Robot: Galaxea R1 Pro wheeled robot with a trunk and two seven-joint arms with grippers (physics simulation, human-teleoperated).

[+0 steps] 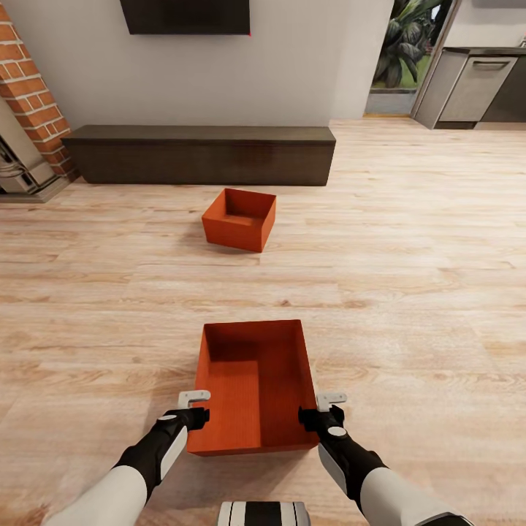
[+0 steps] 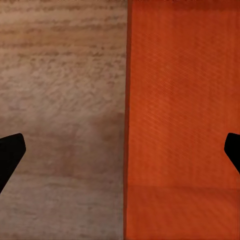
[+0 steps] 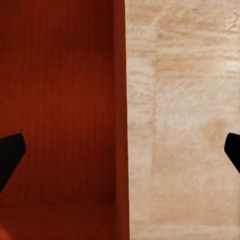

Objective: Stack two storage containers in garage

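I am in the living room, on its light wood floor (image 1: 409, 256). One orange-red storage container (image 1: 256, 387) sits open-topped just in front of me. My left gripper (image 1: 194, 408) is open over its left wall, and my right gripper (image 1: 327, 409) is open over its right wall. In the left wrist view the open gripper (image 2: 120, 155) straddles that container's wall (image 2: 182, 100). In the right wrist view the gripper (image 3: 120, 155) is open astride the other wall (image 3: 60, 100). The second storage container (image 1: 239, 218) stands farther ahead. The garage is out of view.
A long dark bench (image 1: 201, 153) runs along the white wall under a black TV (image 1: 186, 14). The brick fireplace (image 1: 33, 95) is at the far left. At the far right a doorway (image 1: 398, 58) opens beside grey kitchen cabinets (image 1: 475, 88).
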